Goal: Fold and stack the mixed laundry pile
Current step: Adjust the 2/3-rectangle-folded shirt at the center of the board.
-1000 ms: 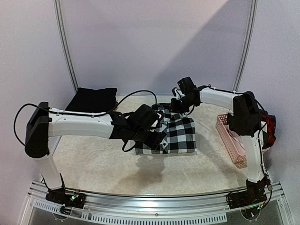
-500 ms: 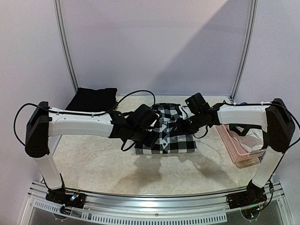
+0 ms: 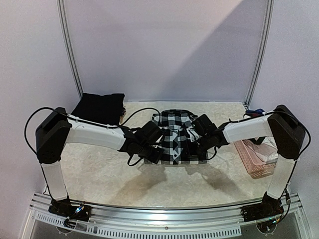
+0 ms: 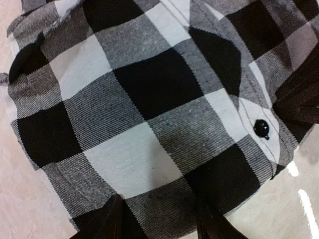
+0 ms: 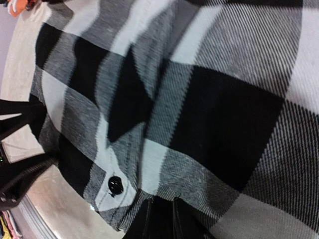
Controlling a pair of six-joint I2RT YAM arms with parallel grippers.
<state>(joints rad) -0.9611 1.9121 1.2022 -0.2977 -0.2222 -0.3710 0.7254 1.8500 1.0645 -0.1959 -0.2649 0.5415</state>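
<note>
Top external view: one black-and-white checked cloth garment [image 3: 175,135], one folded plain black garment [image 3: 98,105], one pink perforated plastic basket [image 3: 255,160], two end effectors.
Checked garment lies centred on the table [image 3: 99,169]; left end effector [image 3: 155,153] straddles its left near edge, jaws apart; right end effector [image 3: 196,149] is over its right near edge, jaws slightly apart.

No legible text, label, brand, number or sign in any view.
</note>
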